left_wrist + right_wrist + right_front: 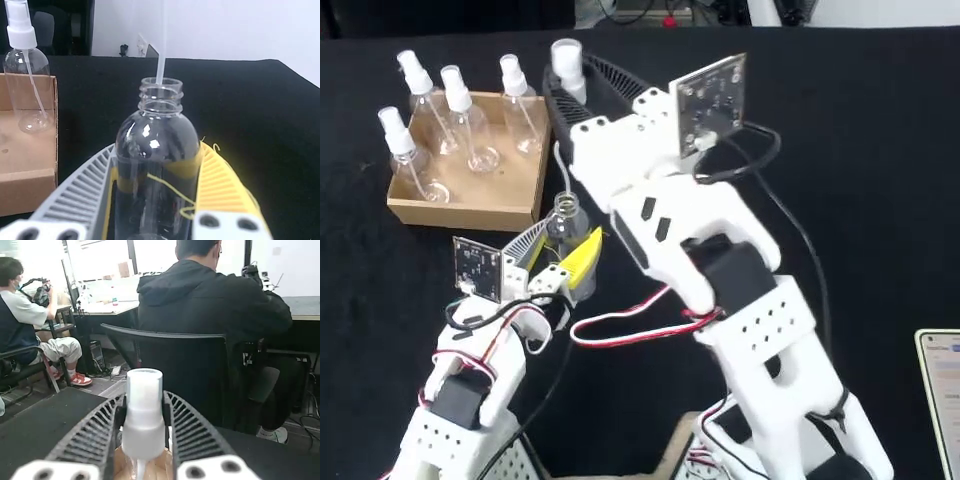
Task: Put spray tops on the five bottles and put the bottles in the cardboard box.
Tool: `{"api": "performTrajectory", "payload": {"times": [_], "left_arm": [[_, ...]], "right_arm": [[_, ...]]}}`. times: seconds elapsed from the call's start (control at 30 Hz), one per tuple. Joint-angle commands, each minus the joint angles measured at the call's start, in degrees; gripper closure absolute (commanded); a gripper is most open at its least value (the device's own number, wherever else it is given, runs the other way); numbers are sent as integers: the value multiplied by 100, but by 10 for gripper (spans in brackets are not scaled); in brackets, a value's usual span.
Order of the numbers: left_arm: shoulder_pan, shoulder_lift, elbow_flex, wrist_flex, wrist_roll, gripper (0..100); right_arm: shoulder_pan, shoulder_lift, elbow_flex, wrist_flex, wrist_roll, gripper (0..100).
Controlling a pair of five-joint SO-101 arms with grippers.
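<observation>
High view gave us the clearest count: four capped bottles stood upright inside the cardboard box at the far left of the black table. By our judgement, that left four-fifths of the capping and boxing done.

The fifth bottle stood just outside the box, near its front right corner, with its threaded neck bare. The left gripper was closed around the bottle's body and held it upright. In the left wrist view the grey finger and the yellow finger pressed against either side of the clear plastic.

Above it, the right gripper was clamped on the last spray top, its ribbed fingers on each side of the white head. The spray top hung well above the bottle, and its thin dip tube ran down into the open mouth. The tube had therefore entered the neck, but the cap's collar was nowhere near the threads.

We judged the work to be in its last stage. What remained was to lower the top along the tube, seat and fasten it on the neck, then set this bottle into the box beside the other four.
</observation>
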State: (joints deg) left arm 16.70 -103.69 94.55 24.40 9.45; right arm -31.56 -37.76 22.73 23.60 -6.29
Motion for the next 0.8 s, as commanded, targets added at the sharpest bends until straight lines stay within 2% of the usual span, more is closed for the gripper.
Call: {"api": "performTrajectory", "payload": {"times": [0.0, 0.3, 0.53, 0.6, 0.77], "left_arm": [[31, -70, -48, -105, 18, 891], [84, -79, -66, -255, 18, 889], [224, -53, 259, -1793, 0, 888], [497, -44, 286, -2031, -316, 888], [1367, -35, 286, -2013, -1512, 891]], "right_arm": [[53, -189, -268, 9, 35, 987], [1160, -1815, -48, 431, 35, 987], [1301, -2589, 382, 563, 35, 987], [1292, -2607, 435, 563, -18, 987], [1319, -2607, 629, 536, -809, 987]]}}
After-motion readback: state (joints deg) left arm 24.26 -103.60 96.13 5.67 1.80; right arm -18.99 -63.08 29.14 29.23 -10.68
